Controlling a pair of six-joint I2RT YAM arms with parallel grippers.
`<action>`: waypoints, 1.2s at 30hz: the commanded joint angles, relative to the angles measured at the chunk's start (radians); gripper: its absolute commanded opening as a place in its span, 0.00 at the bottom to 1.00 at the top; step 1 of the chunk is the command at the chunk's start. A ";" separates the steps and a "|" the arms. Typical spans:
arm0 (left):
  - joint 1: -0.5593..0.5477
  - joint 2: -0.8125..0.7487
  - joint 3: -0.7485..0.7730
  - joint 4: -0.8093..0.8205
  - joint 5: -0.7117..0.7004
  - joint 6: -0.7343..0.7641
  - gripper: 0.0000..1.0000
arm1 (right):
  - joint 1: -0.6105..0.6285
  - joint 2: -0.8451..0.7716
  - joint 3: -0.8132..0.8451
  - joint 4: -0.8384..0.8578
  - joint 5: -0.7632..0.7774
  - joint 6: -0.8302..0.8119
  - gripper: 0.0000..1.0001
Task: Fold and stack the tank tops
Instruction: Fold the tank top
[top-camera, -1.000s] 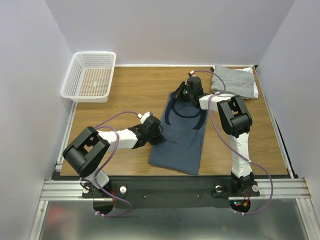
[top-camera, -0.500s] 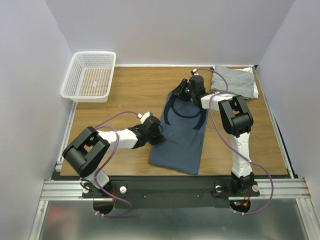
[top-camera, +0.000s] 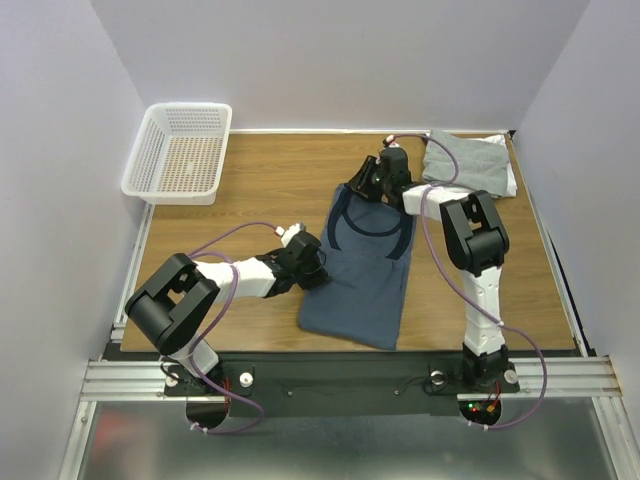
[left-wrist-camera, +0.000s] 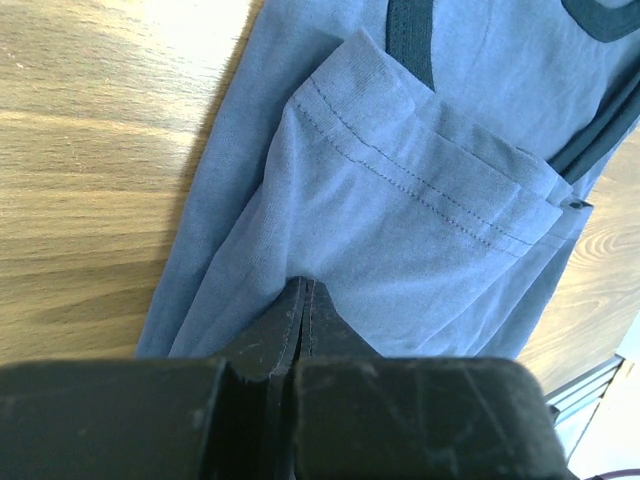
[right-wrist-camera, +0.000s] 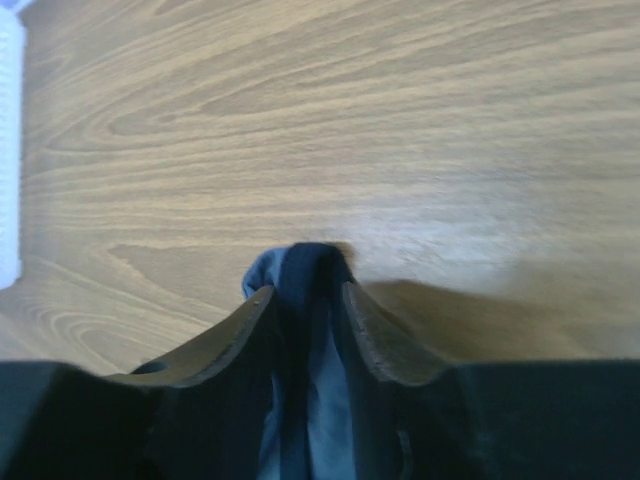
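Observer: navy tank top (top-camera: 360, 270) is lying flat around the middle of the table (top-camera: 260, 180), neck pointing to the far edge, hem nearly reaching the near edge; it is looking doubled lengthwise, since the left wrist view is showing a stitched edge lying on top of another layer.

Checker: what are the claws doing?

Observer: left gripper (top-camera: 314, 272) is sitting at the garment's left side, jaws pressed together on a pinch of the blue cloth; I am reading that as an anchor, stopping the body from sliding while the other end is being arranged; right gripper (top-camera: 362, 184) is sitting at the strap end nearest the far edge, jaws standing a little apart with dark trim and blue fabric bunched between them; I am judging that as a loose hold at most, not a firm pinch.

Checker: where is the pile going?

Observer: grey tank top (top-camera: 465, 160) is lying folded in the far right corner, with a white one (top-camera: 510, 182) peeking out beneath it; that is probably serving as the stack, so the navy piece is needing a crosswise fold before going there; mesh basket (top-camera: 170, 195) is sitting at the far left corner, well apart from all cloth.

Checker: risk?

Observer: thin straps are tending to slip and twist; I am expecting a skewed fold if the strap end is lying uneven.
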 joint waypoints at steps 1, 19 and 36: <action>0.006 -0.033 0.013 -0.070 -0.029 0.051 0.00 | -0.005 -0.139 0.053 -0.083 0.108 -0.080 0.41; 0.035 -0.268 0.105 -0.243 -0.133 0.154 0.47 | 0.240 -0.873 -0.591 -0.534 0.312 -0.082 0.54; -0.014 -0.608 -0.257 -0.420 -0.033 -0.012 0.63 | 0.503 -1.446 -0.975 -0.993 0.250 0.356 0.52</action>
